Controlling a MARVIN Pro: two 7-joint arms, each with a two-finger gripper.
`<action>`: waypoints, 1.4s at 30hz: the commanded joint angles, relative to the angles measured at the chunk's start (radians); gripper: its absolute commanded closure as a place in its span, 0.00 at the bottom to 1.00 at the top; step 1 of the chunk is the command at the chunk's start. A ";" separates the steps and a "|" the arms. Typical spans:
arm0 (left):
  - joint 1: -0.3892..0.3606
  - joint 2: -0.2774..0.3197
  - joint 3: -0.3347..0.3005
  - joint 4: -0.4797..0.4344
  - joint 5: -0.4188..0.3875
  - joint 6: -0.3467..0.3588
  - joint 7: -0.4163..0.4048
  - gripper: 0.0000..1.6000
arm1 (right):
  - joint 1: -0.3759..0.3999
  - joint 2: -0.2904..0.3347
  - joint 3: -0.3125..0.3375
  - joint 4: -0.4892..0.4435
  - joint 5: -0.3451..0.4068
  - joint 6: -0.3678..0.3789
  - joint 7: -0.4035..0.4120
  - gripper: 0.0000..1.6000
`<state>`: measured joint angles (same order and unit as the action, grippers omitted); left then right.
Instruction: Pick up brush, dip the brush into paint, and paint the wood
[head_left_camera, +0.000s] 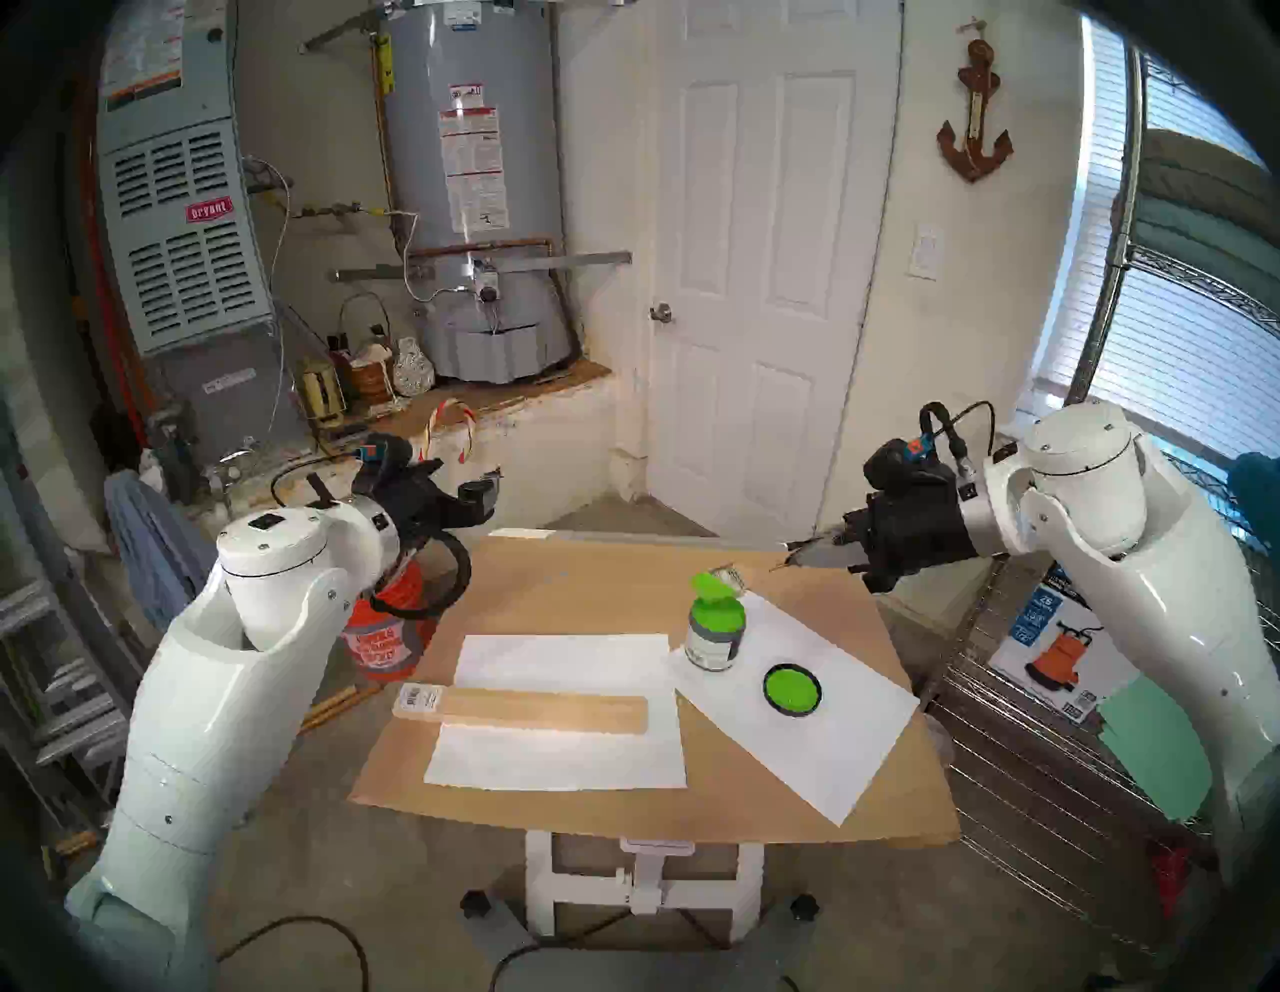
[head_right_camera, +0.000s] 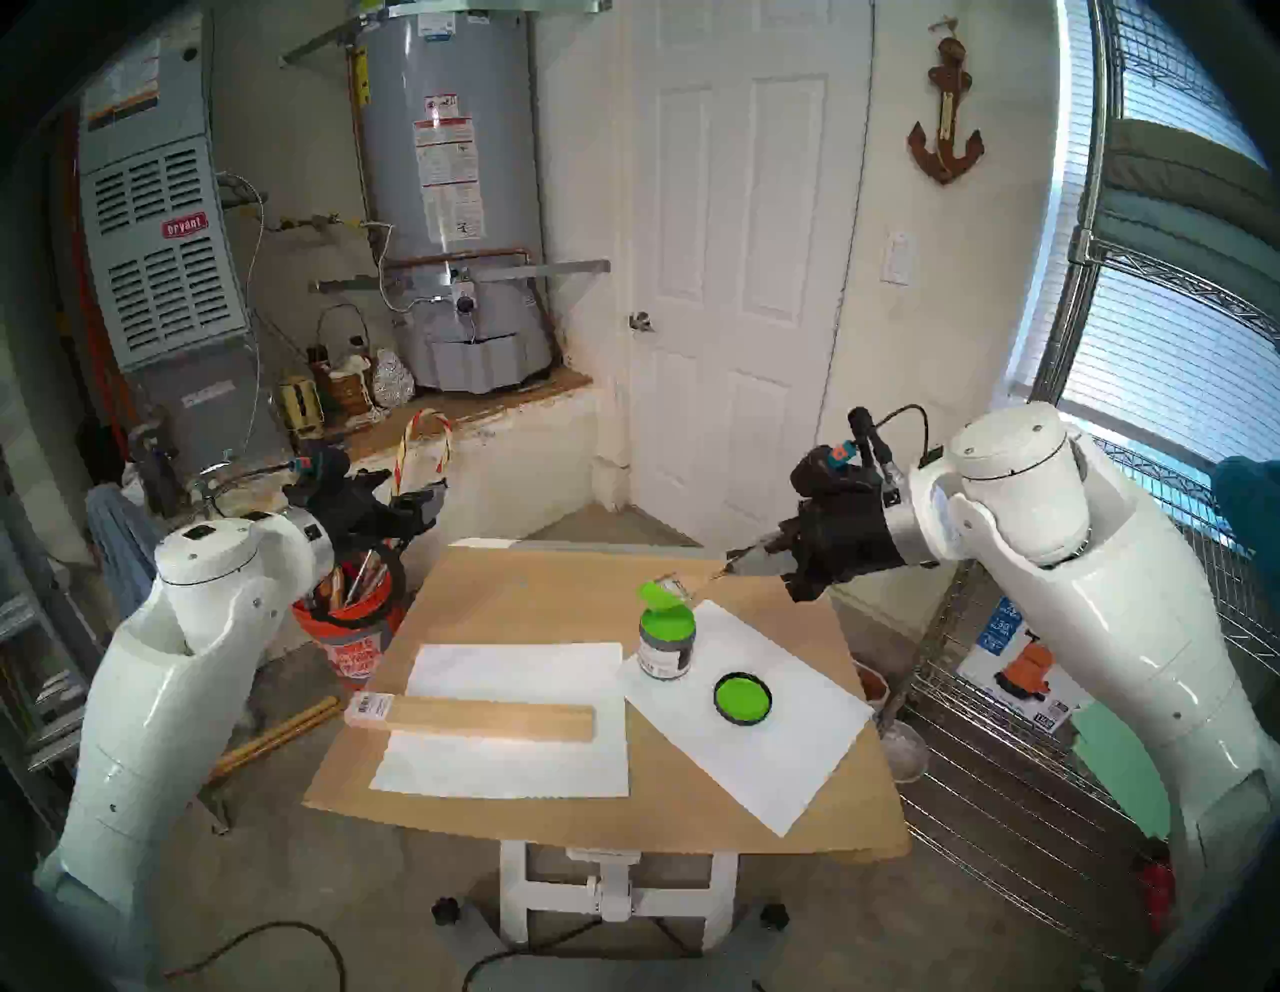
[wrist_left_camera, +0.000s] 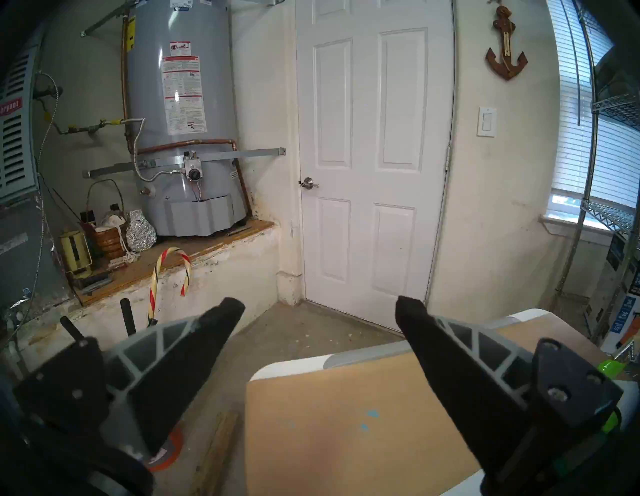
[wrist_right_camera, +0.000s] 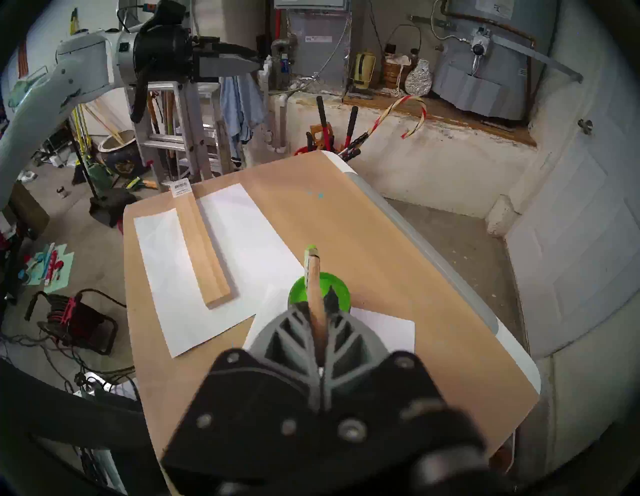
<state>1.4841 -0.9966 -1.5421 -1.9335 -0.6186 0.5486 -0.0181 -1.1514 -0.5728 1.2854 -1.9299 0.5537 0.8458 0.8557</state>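
Right gripper (head_left_camera: 796, 554), seen from the left head camera, pinches the brush (head_left_camera: 720, 580) by its handle end, the green bristles hanging just above the open paint (head_left_camera: 717, 613) jar. We judge the long lever arm a risk: a grip so far back could let the brush swing or slip on contact with the wood (head_left_camera: 519, 708).

From the right head camera, the wood (head_right_camera: 478, 717) lies loose on white paper (head_right_camera: 512, 713), well apart from the jar (head_right_camera: 666, 641). We note nothing holding it down; a firm stroke could push the board or the paper across the table (head_right_camera: 554, 582). The lid (head_right_camera: 742, 697) sits clear of the path, where drips may land.

In the left wrist view, the left gripper (wrist_left_camera: 320, 311) stands spread wide and empty, beside the table's far corner, offering no support.

In the right wrist view, the brush (wrist_right_camera: 313, 277) runs out between the closed fingers (wrist_right_camera: 334, 303) over the paint (wrist_right_camera: 336, 287). A loaded tip may drip on the paper during transfer.
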 joint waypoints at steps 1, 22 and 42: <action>-0.009 0.002 -0.009 -0.017 -0.002 -0.003 0.000 0.00 | -0.014 -0.008 0.031 -0.003 0.016 -0.018 -0.011 1.00; -0.009 0.002 -0.009 -0.017 -0.002 -0.003 0.000 0.00 | -0.073 -0.047 0.110 0.018 0.130 -0.019 0.010 1.00; -0.010 0.002 -0.009 -0.016 -0.001 -0.003 0.000 0.00 | -0.162 -0.173 0.147 -0.129 0.294 0.114 -0.023 1.00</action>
<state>1.4841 -0.9966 -1.5421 -1.9335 -0.6186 0.5486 -0.0181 -1.2958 -0.6622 1.4411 -2.0027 0.8066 0.9459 0.8735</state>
